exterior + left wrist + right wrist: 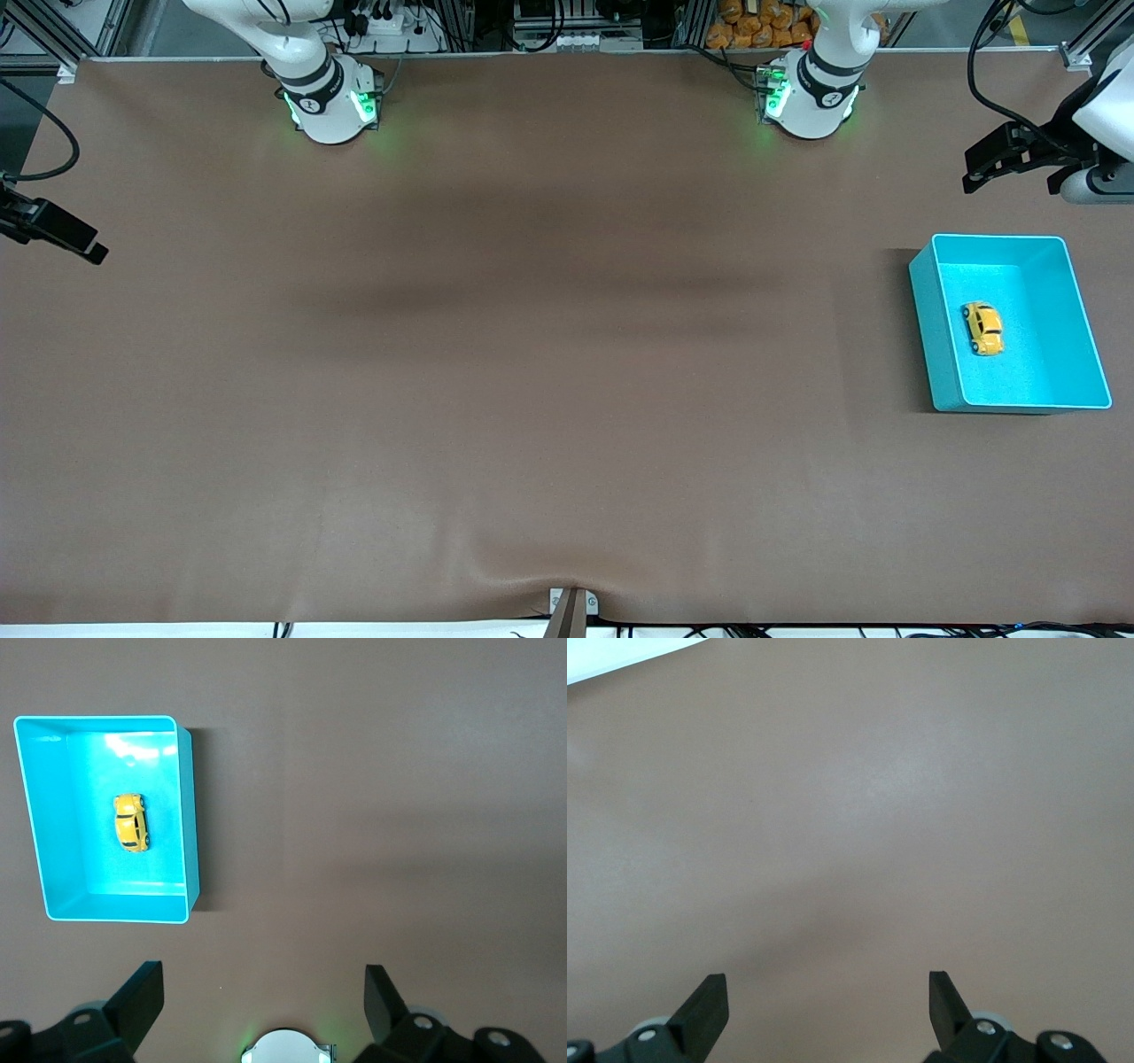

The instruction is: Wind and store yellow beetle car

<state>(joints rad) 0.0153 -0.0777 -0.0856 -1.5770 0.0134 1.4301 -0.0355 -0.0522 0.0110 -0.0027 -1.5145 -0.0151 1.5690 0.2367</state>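
Note:
The yellow beetle car (pixel 983 328) (pixel 130 822) rests on the floor of the teal bin (pixel 939 319) (pixel 186 815), at the left arm's end of the table. It touches none of the bin's walls. My left gripper (pixel 1012 186) (pixel 264 985) hangs open and empty in the air over bare table beside the bin, apart from it. My right gripper (pixel 89 250) (pixel 828 992) hangs open and empty over bare brown table at the right arm's end.
Both arm bases (pixel 330 106) (pixel 811 97) stand along the table's edge farthest from the front camera. A small clamp (pixel 571 610) sits at the nearest edge. The brown mat (pixel 532 354) lies between the bin and the right arm's end.

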